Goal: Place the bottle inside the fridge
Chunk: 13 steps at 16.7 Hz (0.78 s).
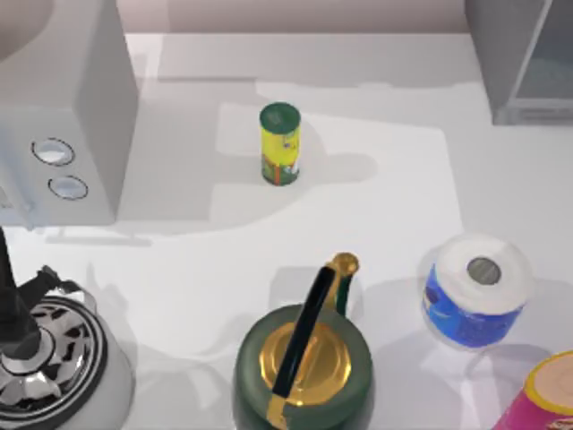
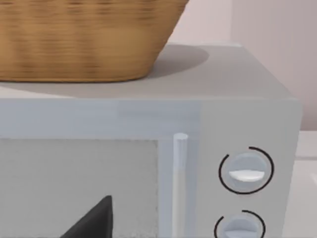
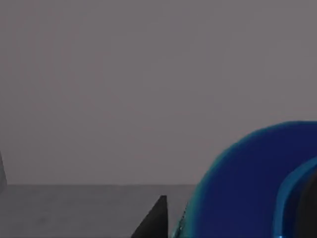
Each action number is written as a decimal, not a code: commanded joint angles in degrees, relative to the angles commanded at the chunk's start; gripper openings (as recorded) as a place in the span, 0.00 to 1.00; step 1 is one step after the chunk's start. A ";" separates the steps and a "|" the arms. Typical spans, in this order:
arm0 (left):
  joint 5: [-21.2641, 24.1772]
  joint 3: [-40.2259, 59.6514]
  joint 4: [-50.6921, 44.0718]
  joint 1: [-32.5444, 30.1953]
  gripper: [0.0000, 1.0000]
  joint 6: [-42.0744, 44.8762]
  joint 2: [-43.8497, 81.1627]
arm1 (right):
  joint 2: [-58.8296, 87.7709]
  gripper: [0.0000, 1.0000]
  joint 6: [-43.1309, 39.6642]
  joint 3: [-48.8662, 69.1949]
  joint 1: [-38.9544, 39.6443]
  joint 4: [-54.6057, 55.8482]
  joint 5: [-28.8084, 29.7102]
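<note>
Bottle (image 3: 247,178): a rounded blue form with a brighter cyan edge, seen in the right wrist view close to the camera and in front of a plain grey wall and floor; its place on the table cannot be told. Right gripper (image 3: 233,220): at the bottle, with dark parts on either side of the blue form; whether it is clamped on the bottle or spread cannot be told. Fridge (image 1: 524,63): tall grey cabinet with a clear front panel in a grey frame, at the far right corner of the table (image 1: 403,197). Left gripper (image 2: 94,220): one dark tip in the left wrist view, facing the front of the light grey box (image 2: 148,119); whether it is spread or pressed together cannot be told. Light grey box (image 1: 81,98): two round dials (image 1: 54,152) on its front, at the far left of the table. Wicker basket (image 2: 84,39): resting on top of the grey box. Yellow-green canister (image 1: 280,143): upright, dark green lid, mid-table towards the far side, well apart from the fridge. Paper roll (image 1: 476,291): white with a blue wrapper, upright, near right. Green pot (image 1: 303,367): gold lid and black handle, near centre. Pink container (image 1: 546,399): yellow rim, near right corner, just beside the paper roll. Silver-and-black round item (image 1: 45,358): near left corner.
</note>
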 joint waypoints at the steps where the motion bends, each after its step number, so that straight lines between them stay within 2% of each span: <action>1: 0.00 0.00 0.00 0.00 1.00 0.00 0.00 | 0.00 0.46 0.00 0.00 0.00 0.00 0.00; 8: 0.00 0.00 0.00 0.00 1.00 0.00 0.00 | 0.00 0.98 0.00 0.00 0.00 0.00 0.00; 13: 0.00 0.00 0.00 0.00 1.00 0.00 0.00 | 0.00 1.00 0.00 0.00 0.00 0.00 0.00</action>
